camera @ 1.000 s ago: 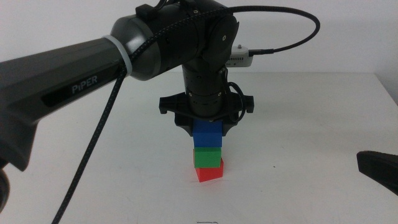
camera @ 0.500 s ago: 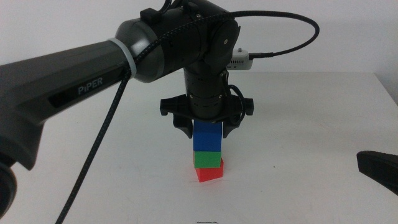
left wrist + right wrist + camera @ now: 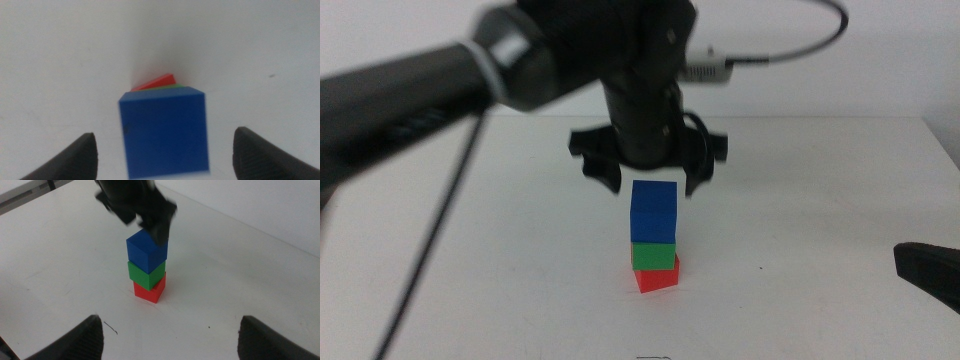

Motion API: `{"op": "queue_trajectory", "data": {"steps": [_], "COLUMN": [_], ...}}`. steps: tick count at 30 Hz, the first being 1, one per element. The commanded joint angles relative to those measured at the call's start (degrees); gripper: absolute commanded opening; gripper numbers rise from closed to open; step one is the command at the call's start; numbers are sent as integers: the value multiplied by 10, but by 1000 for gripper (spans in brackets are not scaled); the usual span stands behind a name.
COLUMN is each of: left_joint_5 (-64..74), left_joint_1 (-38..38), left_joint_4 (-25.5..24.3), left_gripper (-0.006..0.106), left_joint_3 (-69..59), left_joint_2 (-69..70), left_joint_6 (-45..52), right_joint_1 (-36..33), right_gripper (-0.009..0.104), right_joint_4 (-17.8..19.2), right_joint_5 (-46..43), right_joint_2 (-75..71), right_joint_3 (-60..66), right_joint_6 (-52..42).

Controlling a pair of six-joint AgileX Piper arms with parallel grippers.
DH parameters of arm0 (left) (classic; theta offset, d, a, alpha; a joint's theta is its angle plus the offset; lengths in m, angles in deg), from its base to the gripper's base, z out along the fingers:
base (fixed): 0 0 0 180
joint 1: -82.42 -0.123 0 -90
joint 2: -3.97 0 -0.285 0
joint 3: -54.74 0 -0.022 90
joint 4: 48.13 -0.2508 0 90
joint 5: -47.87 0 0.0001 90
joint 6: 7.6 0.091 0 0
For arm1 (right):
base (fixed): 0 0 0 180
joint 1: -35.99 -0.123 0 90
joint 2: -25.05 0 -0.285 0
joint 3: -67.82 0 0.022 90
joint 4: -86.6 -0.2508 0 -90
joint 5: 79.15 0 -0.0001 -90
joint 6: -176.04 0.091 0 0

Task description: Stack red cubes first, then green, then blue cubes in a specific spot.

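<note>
Middle view: my left gripper (image 3: 648, 186) hangs just above the blue cube (image 3: 654, 213), jaws spread and clear of it. Blue sits on the green cube (image 3: 654, 256), green on the red cube (image 3: 657, 277), on bare white worktop (image 3: 820, 200) midway between its side edges; red is turned slightly askew.

Left wrist view: blue cube (image 3: 164, 131) fills the gap between my parted jaws, untouched (red peeks out behind).

Right wrist view: the three-cube stack stands free; my right gripper (image 3: 170, 337) waits wide open near the worktop's right edge, kept out of the way.
</note>
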Motion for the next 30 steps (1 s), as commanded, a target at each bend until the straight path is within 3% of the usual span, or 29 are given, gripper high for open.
{"op": "queue_trajectory", "data": {"steps": [1,5,7,15,17,21,24,27,30], "left_joint_5": [48,48,48,34,-20,-201,-290,-309,-310], "left_joint_1": [1,1,1,-23,-74,-235,-313,-348,-352], "left_joint_4": [-15,-52,-93,-217,-200,-101,-52,-12,-2], "left_gripper": [91,91,91,91,91,91,91,91,91], "left_joint_3": [25,19,1,-187,-264,-425,-516,-571,-596], "left_joint_2": [79,152,197,430,498,632,712,759,790], "left_joint_6": [5,7,19,30,57,212,290,313,314], "right_joint_1": [3,3,3,3,3,3,3,3,3], "right_gripper": [85,85,85,85,85,85,85,85,85], "right_joint_4": [12,12,12,12,12,20,22,22,22], "right_joint_5": [-37,-37,-37,-37,-37,-37,-37,-37,-37], "right_joint_2": [1,1,1,1,1,2,3,3,3], "right_joint_3": [-15,-15,-15,-15,-15,-15,-15,-15,-15], "right_joint_6": [-7,-7,-7,-7,-7,-7,-7,-7,-7]}}
